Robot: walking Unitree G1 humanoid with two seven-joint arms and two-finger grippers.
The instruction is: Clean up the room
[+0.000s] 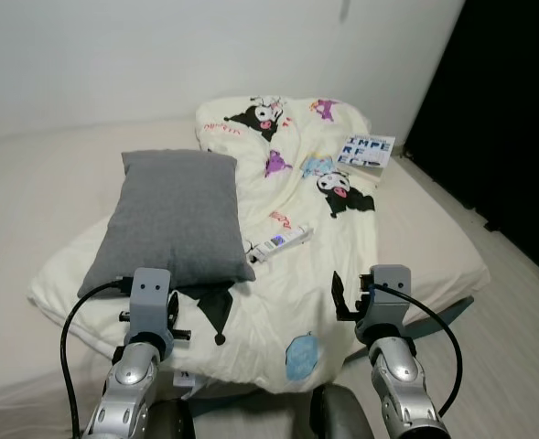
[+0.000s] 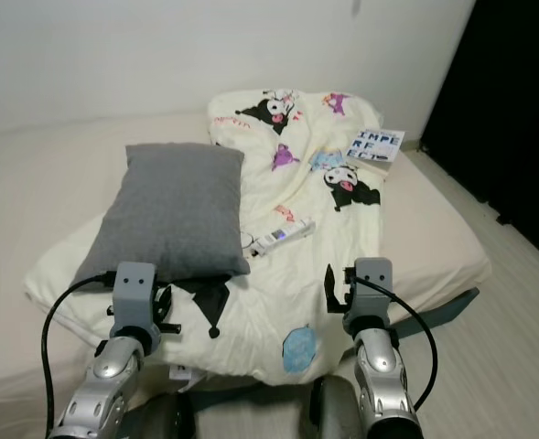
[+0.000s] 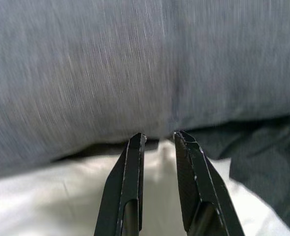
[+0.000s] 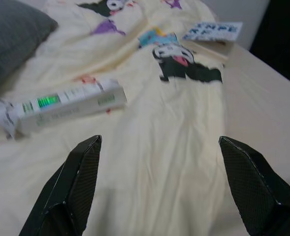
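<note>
A grey pillow [image 1: 173, 215] lies on a cream cartoon-print blanket [image 1: 278, 302] spread over a low mattress [image 1: 429, 242]. A long white box [image 1: 283, 242] rests on the blanket just right of the pillow, and a book [image 1: 367, 151] lies at the far right of the bed. My left gripper [image 3: 159, 137] hovers at the pillow's near edge, its fingers almost together with nothing between them. My right gripper [image 4: 160, 141] is wide open above the blanket, short of the white box [image 4: 68, 108].
A black part of the blanket's print shows from under the pillow's near corner. A white wall stands behind the bed. A large black object is at the right, with pale floor [image 1: 521, 347] beside the mattress.
</note>
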